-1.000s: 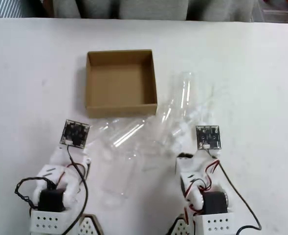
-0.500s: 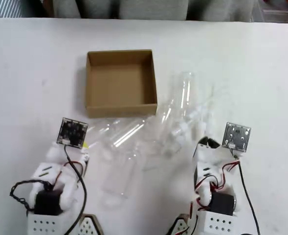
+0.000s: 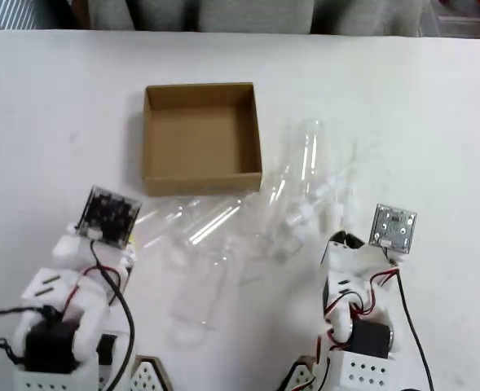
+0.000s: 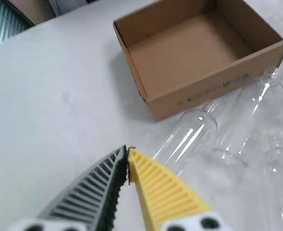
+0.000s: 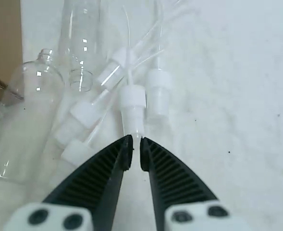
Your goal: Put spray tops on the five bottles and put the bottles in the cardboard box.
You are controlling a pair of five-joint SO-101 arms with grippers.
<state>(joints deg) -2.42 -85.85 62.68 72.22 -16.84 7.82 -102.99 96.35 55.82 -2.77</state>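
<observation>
While every bottle is uncapped, the left gripper hangs low over the tabletop, its fingers pressed together on nothing and pointed toward the cardboard box. The box stands open-topped, probably as the last stop. Just in front of it the clear bottles lie on their sides in a loose heap with bare necks, between the two arms where either could likely reach them. Beside them to the right the white spray tops lie bunched, dip tubes trailing. The right gripper sits right at that bunch, fingers nearly closed with a thin gap and holding nothing. It seems lined up on one top and would need to open first
</observation>
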